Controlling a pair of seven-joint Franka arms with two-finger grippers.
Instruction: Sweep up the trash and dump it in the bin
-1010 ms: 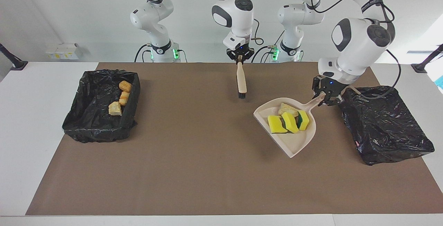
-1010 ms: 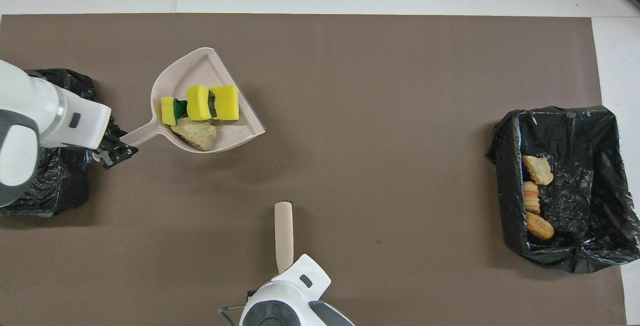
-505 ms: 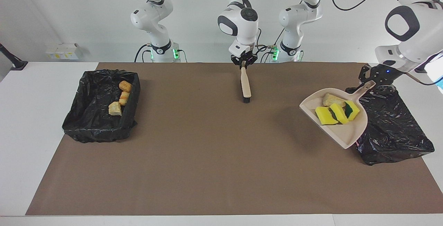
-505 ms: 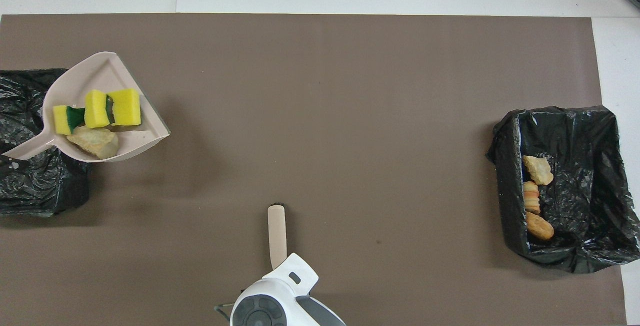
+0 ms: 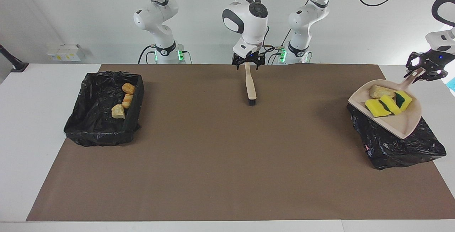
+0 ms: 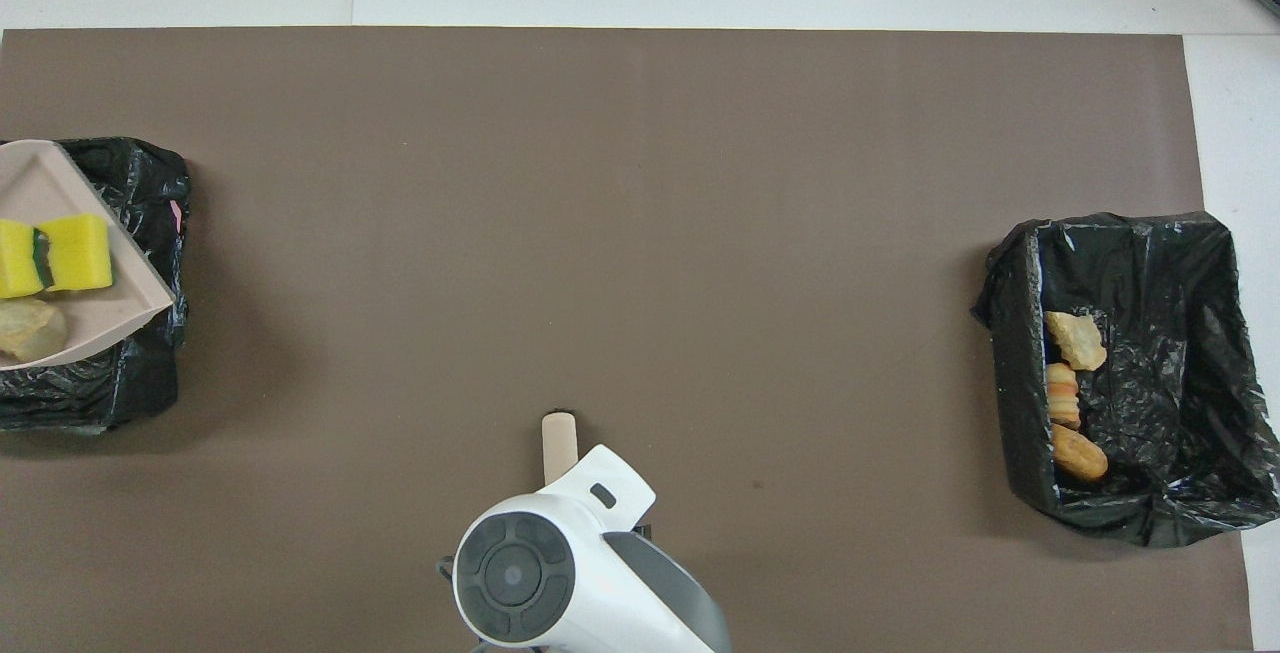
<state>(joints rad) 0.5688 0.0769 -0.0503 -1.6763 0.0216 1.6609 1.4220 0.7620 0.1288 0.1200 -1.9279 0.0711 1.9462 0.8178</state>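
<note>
The desk (image 5: 35,136) is white, and most of it lies under a big brown mat (image 5: 227,189). A bin lined with a black bag stands on the mat at each end. Over the bin at the left arm's end (image 5: 391,150) hangs the beige dustpan (image 5: 401,123), held up in the air with its open mouth pointing away from the robots. The left pincer (image 5: 424,73) is clamped on the tip of the dustpan's handle. From overhead only part of the pan shows at the picture's edge. The bin at the right arm's end (image 5: 92,125) stands alone, well apart from both arms. In the middle of the desk, close to the robots, the beige hand brush (image 5: 250,86) lies flat on the mat, with its dark bristles at the end farther from them. The right pincer (image 5: 248,65) is open in the air above the brush's handle, its fingertips standing apart. As for the trash, three yellow sponge pieces (image 5: 376,107) with green sides sit in a row in the dustpan. One bread chunk (image 5: 380,90) sits in there beside them, nearer the handle. Three more bread pieces (image 5: 118,111) lie in a line inside the bin at the right arm's end, against its wall toward the middle of the desk.
</note>
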